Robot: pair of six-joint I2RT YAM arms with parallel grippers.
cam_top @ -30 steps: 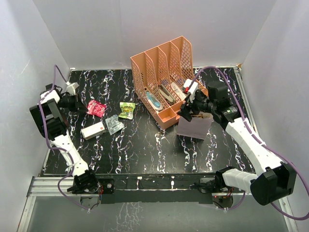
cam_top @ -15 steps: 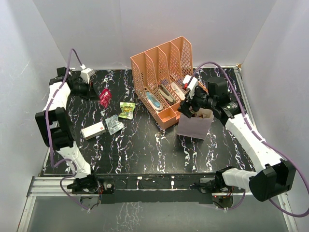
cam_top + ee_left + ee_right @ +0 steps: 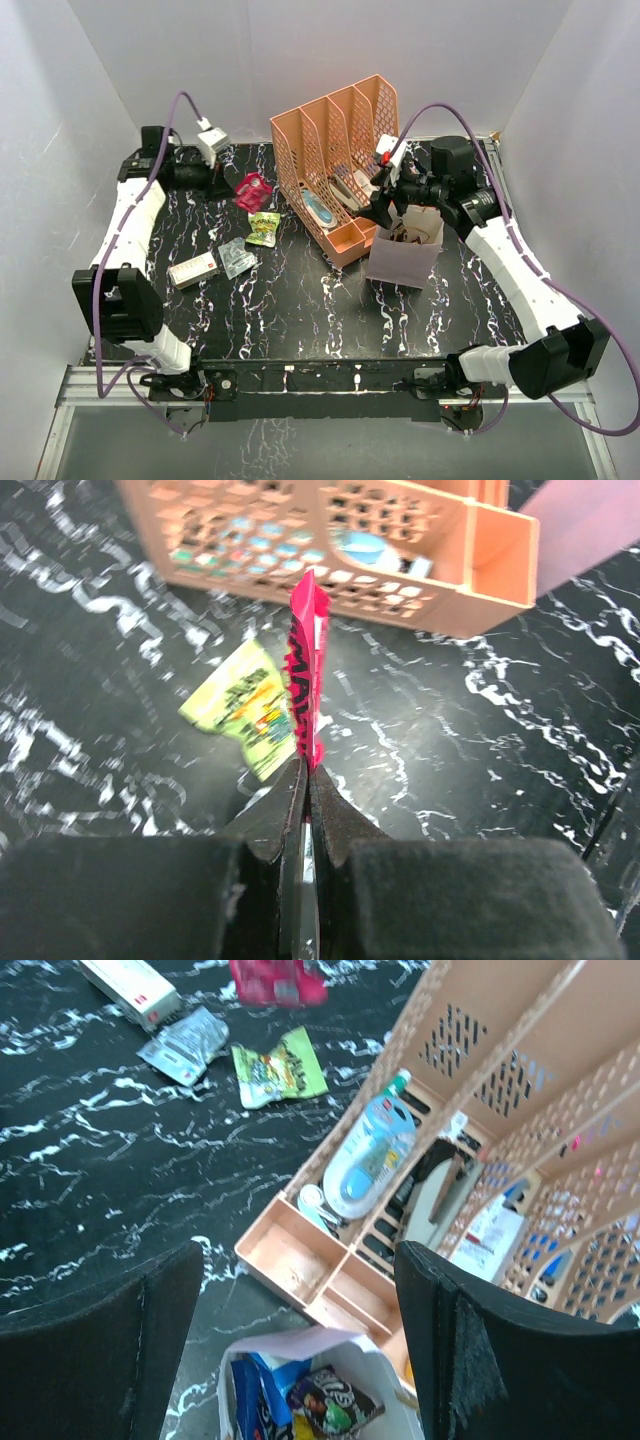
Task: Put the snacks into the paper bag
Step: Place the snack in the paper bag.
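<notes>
My left gripper (image 3: 228, 180) is shut on a red snack packet (image 3: 251, 189), held in the air left of the organiser. In the left wrist view the packet (image 3: 308, 665) stands edge-on out of the closed fingertips (image 3: 300, 780). A green-yellow snack (image 3: 264, 226), a clear wrapper (image 3: 236, 257) and a white bar (image 3: 193, 270) lie on the table. The paper bag (image 3: 405, 255) stands upright on the right. My right gripper (image 3: 388, 212) hovers open over its mouth (image 3: 300, 1338), with nothing between the fingers; a blue packet (image 3: 252, 1400) and a purple one (image 3: 335, 1400) lie inside.
A peach mesh file organiser (image 3: 345, 160) holding pens and a blue-white tool (image 3: 365, 1155) stands at the back, right beside the bag. White walls enclose the black marbled table (image 3: 300, 310) on three sides.
My left arm lifted the red packet off the table and carried it back and to the right, toward the organiser. The right gripper stayed open by the bag, shifting slightly.
</notes>
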